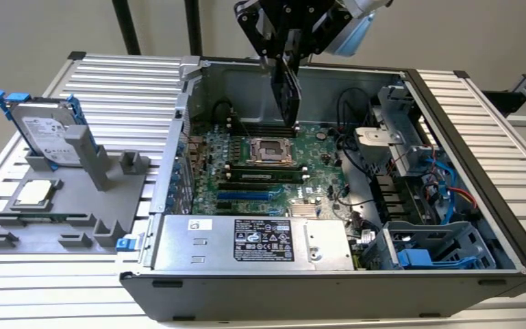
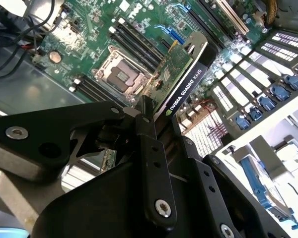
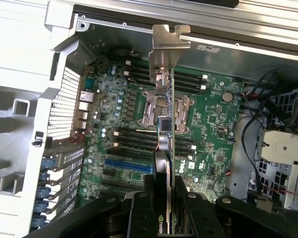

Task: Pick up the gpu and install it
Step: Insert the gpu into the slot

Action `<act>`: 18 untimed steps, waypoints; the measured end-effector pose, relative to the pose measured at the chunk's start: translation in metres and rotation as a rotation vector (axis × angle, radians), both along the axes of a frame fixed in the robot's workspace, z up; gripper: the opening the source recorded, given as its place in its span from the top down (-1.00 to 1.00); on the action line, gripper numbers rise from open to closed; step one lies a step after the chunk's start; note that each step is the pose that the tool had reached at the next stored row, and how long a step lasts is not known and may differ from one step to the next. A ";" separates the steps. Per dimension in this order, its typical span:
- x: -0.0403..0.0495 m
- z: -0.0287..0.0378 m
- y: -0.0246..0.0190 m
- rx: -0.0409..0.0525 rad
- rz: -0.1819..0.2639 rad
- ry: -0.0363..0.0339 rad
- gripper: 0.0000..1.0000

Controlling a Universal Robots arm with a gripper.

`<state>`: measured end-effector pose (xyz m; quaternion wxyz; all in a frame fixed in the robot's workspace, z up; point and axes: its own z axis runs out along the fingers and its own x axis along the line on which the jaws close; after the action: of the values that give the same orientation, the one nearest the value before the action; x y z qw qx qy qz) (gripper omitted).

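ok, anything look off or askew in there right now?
Nothing stands out. The gripper holds the gpu on edge above the motherboard, not seated in any slot. On the grey fixture beside the case, the hard drive stands upright and the processor lies flat. No visible damage or loose parts.

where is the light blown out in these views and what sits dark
Exterior view: the ribbed table washes pale, and the gpu hangs dark against the case wall. First wrist view: the silver bracket and case rim glare. Second wrist view: the corner beyond the blue clips is blown white.
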<state>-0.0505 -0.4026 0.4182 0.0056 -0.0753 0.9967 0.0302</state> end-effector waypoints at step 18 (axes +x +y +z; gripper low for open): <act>0.0000 0.0000 0.0000 0.0000 0.069 0.0000 1.00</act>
<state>-0.0505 -0.4026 0.4182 0.0046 -0.1095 0.9935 0.0303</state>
